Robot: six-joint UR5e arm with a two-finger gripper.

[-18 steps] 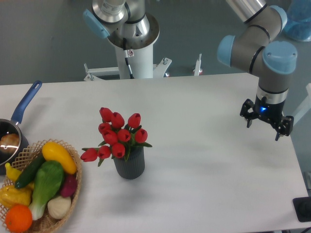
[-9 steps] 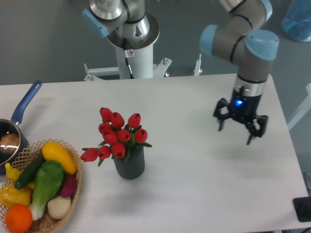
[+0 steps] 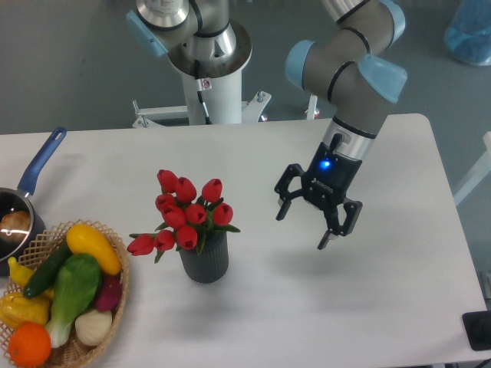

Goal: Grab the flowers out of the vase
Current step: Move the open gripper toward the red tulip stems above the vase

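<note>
The flowers, a bunch of red tulips with green stems and leaves, stand in the vase, a small dark grey ribbed cylinder near the middle left of the white table. My gripper hangs above the table to the right of the flowers, about a hand's width away and apart from them. Its fingers are spread open and hold nothing.
A wicker basket with vegetables and an orange sits at the front left corner. A pot with a blue handle stands behind it at the left edge. The white robot base stands behind the table's far edge.
My gripper has moved left across the table from the right side toward the flowers, staying open. The flowers and vase have not moved.
</note>
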